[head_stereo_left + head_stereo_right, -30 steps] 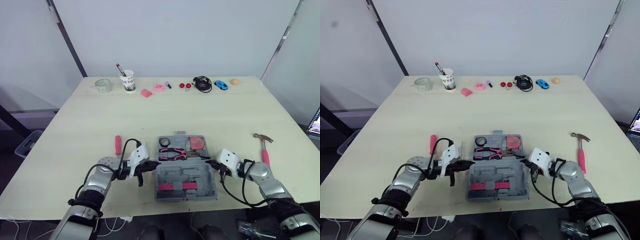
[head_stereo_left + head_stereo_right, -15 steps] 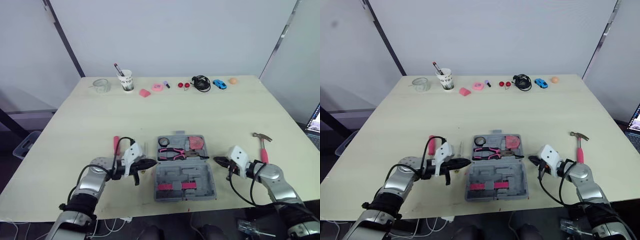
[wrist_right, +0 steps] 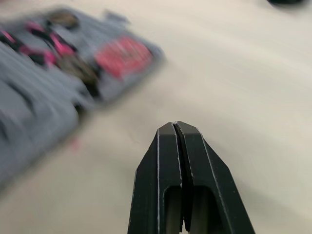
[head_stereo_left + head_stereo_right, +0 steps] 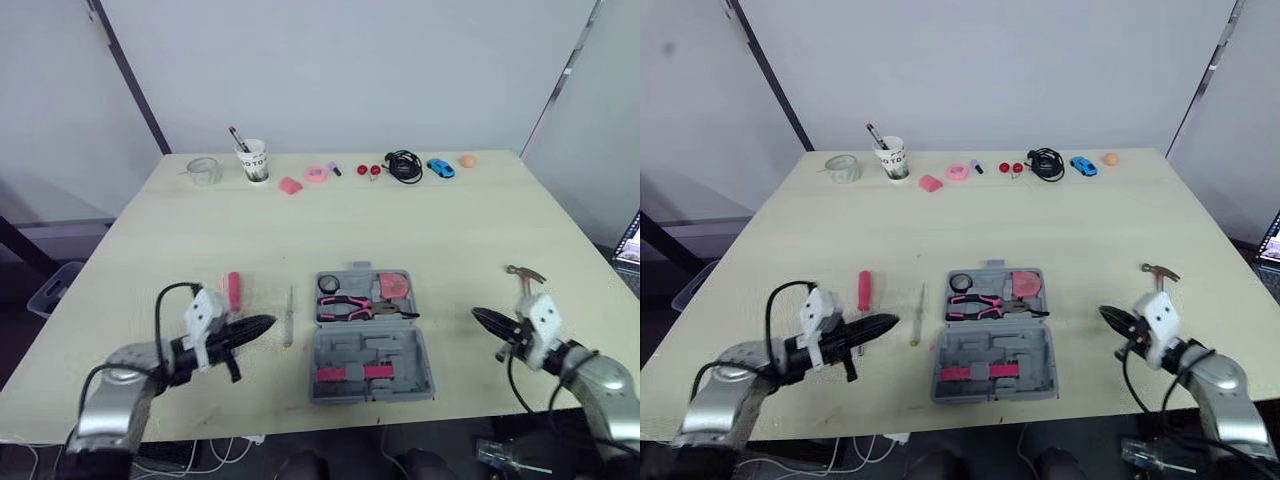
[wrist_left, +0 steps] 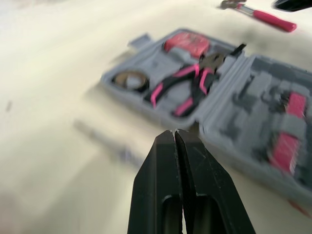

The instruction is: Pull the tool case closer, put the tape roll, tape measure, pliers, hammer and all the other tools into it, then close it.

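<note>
Tool case (image 4: 372, 335) open, pliers (image 4: 352, 305) inside. Left pincer (image 4: 262, 325) left of case, right pincer (image 4: 480, 317) right of it; both closed, empty. Hammer (image 4: 526, 280) right of case: right pincer should open wide and grip the handle midway.

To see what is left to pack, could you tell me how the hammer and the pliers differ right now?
The pliers lie inside the open case's far half; the hammer lies on the table, right of it. The pliers have two pink-and-black handles; the hammer has one pink handle and a metal head. Both have pink grips.
</note>
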